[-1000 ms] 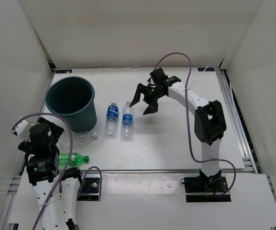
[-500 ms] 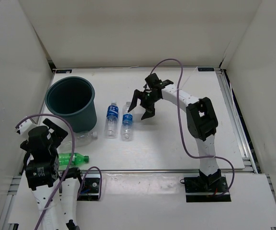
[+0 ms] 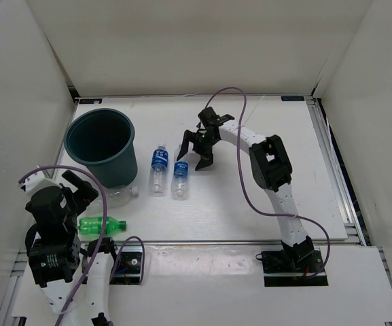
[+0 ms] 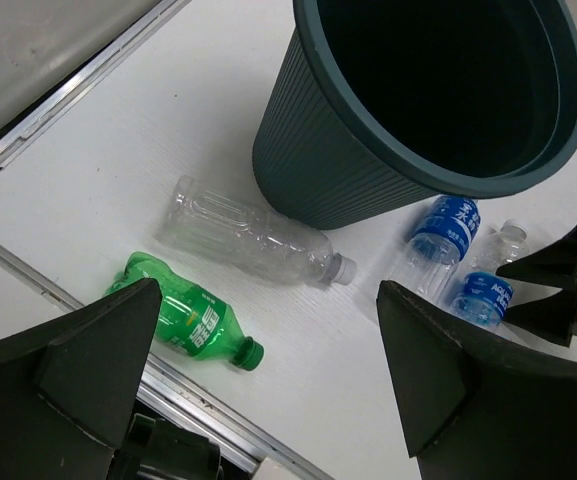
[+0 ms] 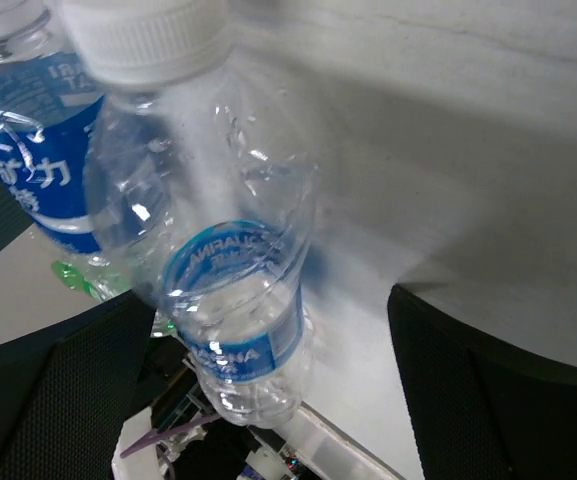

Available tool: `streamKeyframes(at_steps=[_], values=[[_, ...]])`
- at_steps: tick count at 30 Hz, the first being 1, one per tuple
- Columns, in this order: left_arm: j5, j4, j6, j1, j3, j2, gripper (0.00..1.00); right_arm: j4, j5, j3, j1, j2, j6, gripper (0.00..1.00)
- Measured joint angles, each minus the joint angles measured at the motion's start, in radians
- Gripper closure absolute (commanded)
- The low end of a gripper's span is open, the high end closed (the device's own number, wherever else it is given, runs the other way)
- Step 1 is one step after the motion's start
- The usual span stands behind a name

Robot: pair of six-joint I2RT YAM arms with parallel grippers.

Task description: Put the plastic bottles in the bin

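Now that the right gripper (image 3: pixel 193 157) has swung down and leftward, its jaws hang spread wide over the right-hand blue-labelled bottle (image 5: pixel 230 300) (lying beside its twin (image 3: pixel 157 170), right of the bin (image 3: pixel 126 129)); a grasp looks imminent, nothing binned yet.

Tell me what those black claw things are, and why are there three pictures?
Those are two robot arms, each ending in a two-finger claw called a gripper. One picture looks down from above; the other two come from little cameras on the arms' wrists. On the white table lie four plastic bottles: two blue-label bottles, a plain clear bottle and a green bottle. Beside them stands a dark round bin. The right gripper is open, hanging close to one blue-label bottle; the left gripper is open too, near the front edge. Neither holds anything.
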Motion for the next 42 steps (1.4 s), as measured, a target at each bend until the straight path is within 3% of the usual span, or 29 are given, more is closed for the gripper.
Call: streamKeyframes(at_steps=[4,8,15,18,22,28,37,42], values=[[0.006,-0.042,0.005,0.000,0.037,-0.001,0.00,-0.010,-0.021,0.022,0.001,0.027,0.001,0.03],[0.005,-0.079,0.008,0.000,0.054,-0.003,0.00,-0.016,-0.035,0.043,0.005,0.048,0.001,0.11],[0.005,-0.123,0.005,0.000,0.076,-0.003,0.00,0.009,-0.068,0.057,0.011,0.064,-0.002,0.35],[0.005,-0.121,-0.008,-0.005,0.074,-0.003,0.00,0.018,-0.075,0.055,0.011,0.063,-0.004,0.50],[0.006,-0.095,-0.024,-0.008,0.046,-0.014,0.00,0.028,-0.079,0.009,0.001,0.037,-0.011,0.61],[0.011,-0.040,-0.041,-0.008,-0.012,-0.029,0.00,-0.006,-0.041,-0.024,-0.022,-0.002,-0.048,0.71],[0.017,0.021,-0.061,-0.008,-0.075,-0.041,0.00,-0.065,0.005,-0.021,-0.035,-0.060,-0.078,0.77],[0.027,0.034,-0.061,-0.008,-0.079,-0.047,0.00,-0.082,0.009,0.073,-0.035,-0.130,-0.044,0.83]])
